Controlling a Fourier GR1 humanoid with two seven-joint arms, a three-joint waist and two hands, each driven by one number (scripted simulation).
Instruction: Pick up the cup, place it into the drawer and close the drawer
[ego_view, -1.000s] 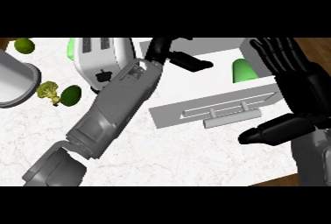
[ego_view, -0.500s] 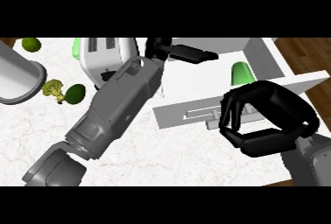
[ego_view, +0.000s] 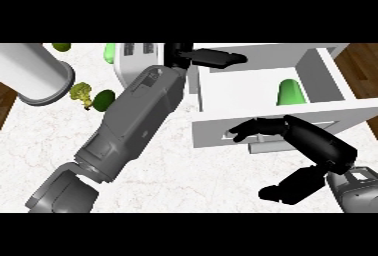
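The green cup (ego_view: 291, 93) stands inside the open white drawer (ego_view: 251, 85), near its right wall. The right hand (ego_view: 310, 145) lies against the drawer's front panel, its straight fingers (ego_view: 255, 129) resting on the panel by the handle (ego_view: 275, 146), relaxed and grasping nothing; its thumb points down to the lower left. The left hand (ego_view: 203, 56) is at the drawer's upper left corner, fingers stretched out flat over the rim, released and holding nothing. Its grey forearm (ego_view: 133, 120) crosses the marbled worktop (ego_view: 184, 180) diagonally. To the left stand a grey cylinder (ego_view: 33, 72), a piece of broccoli (ego_view: 81, 93), a dark green fruit (ego_view: 103, 98) and a white toaster-like appliance (ego_view: 136, 57). No brand, label or writing can be read on anything.
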